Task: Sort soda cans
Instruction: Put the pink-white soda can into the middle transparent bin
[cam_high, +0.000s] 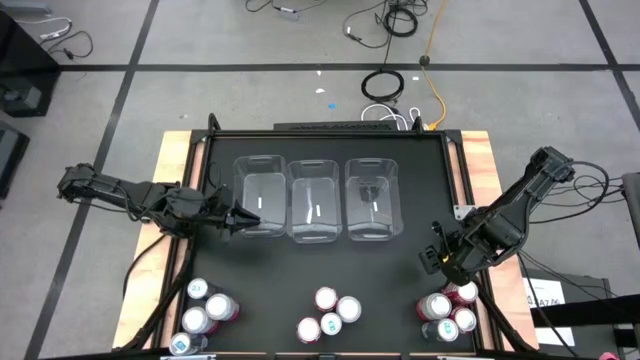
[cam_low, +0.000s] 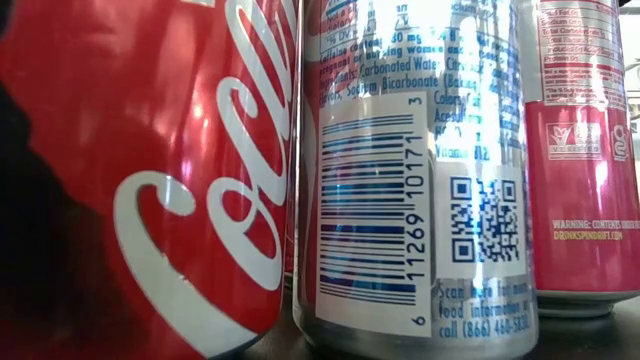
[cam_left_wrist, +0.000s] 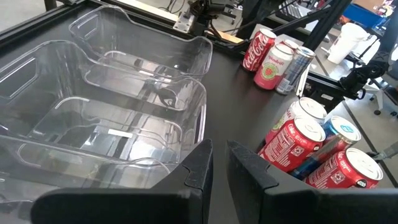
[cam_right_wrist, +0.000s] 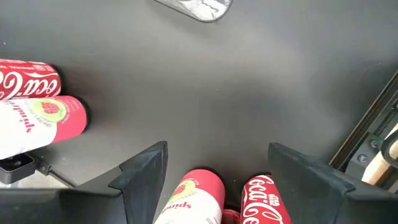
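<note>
Along the near edge of the black table (cam_high: 330, 260), small silver-topped soda cans stand in three clusters: left (cam_high: 205, 305), middle (cam_high: 330, 312) and right (cam_high: 448, 308). Right gripper (cam_high: 437, 262) hovers open over the right cluster, a pink-and-white can (cam_right_wrist: 193, 199) between its spread fingers. Left gripper (cam_high: 250, 216), closed and empty, waits beside three clear rectangular plastic bins (cam_high: 316, 198).

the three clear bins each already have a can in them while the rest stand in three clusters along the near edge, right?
Not quite. The high view shows all three clear bins with no can inside; the left wrist view shows this too. The rest holds: the soda cans stand in three clusters along the table's near edge.
</note>
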